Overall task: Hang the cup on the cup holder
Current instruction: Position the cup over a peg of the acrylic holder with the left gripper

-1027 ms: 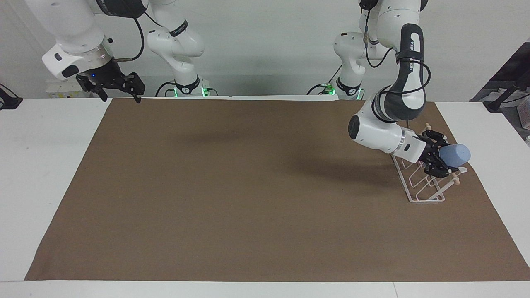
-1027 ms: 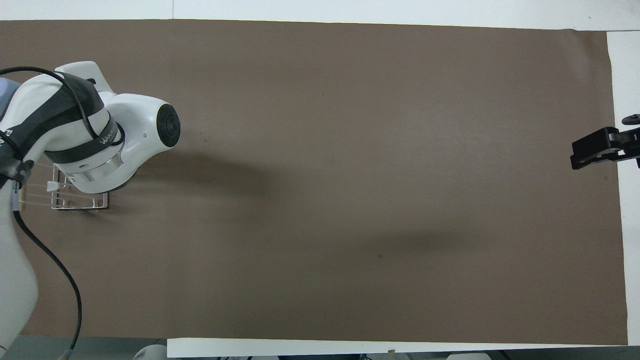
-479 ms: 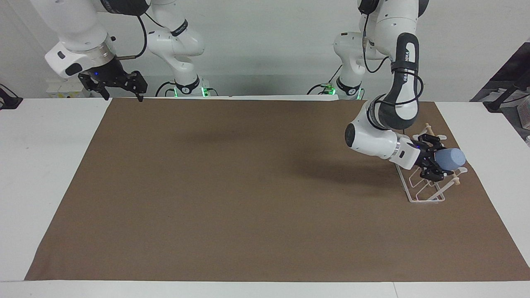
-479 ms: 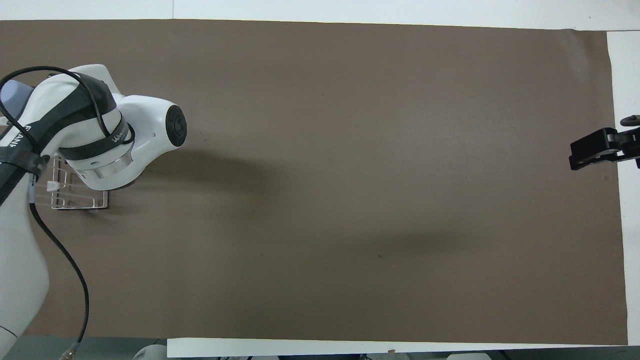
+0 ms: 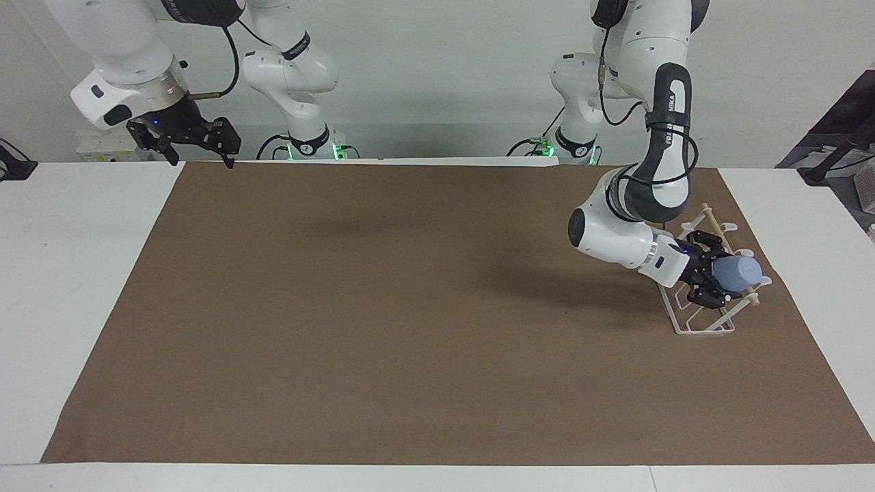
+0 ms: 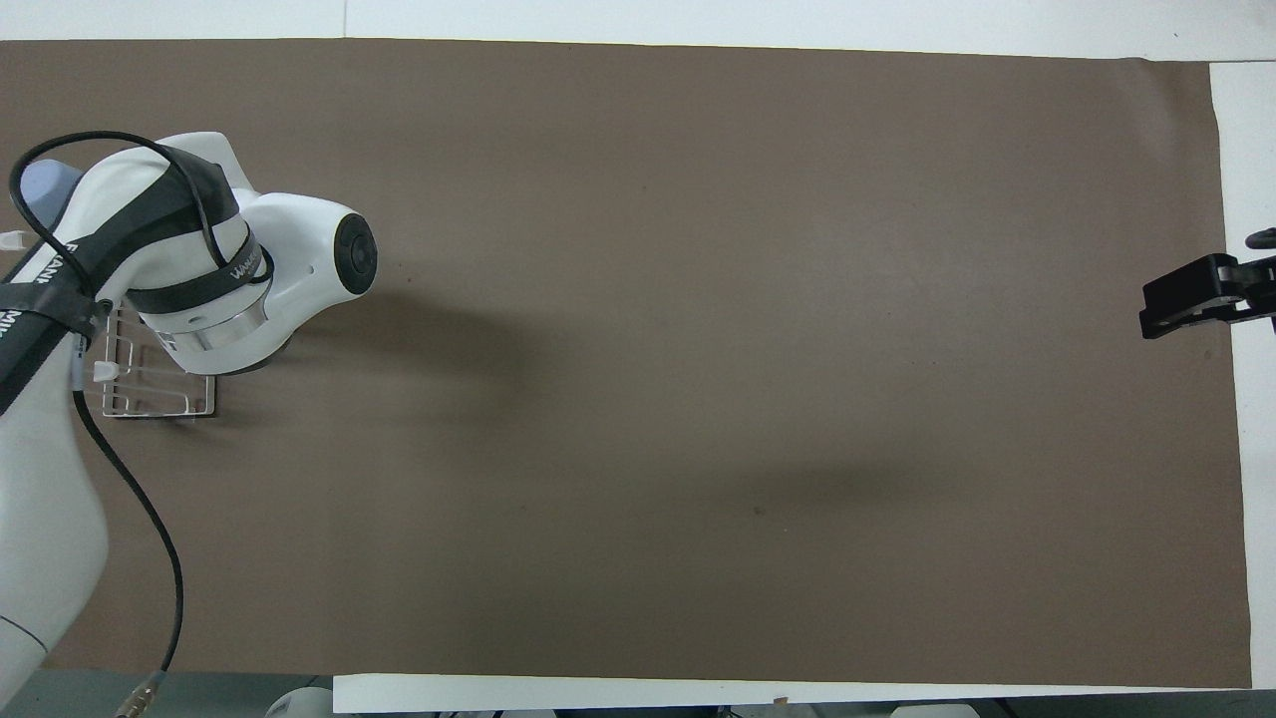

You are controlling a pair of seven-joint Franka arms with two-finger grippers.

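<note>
Partly hidden: left gripper point(image 5: 718, 280) clamped on light-blue cup point(image 5: 738, 273) over wire cup holder point(image 5: 697, 321); right gripper point(image 5: 198, 140) parted, waiting at table edge.

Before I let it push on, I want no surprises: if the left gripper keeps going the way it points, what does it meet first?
Most likely the cup holder. The left gripper, shut on the cup, points slantwise down over the holder's prongs, so the cup would reach a prong first. Depth is unclear.

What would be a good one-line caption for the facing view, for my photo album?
The left claw holds a light-blue cup sideways over the white wire cup holder; the right claw waits, open.
</note>
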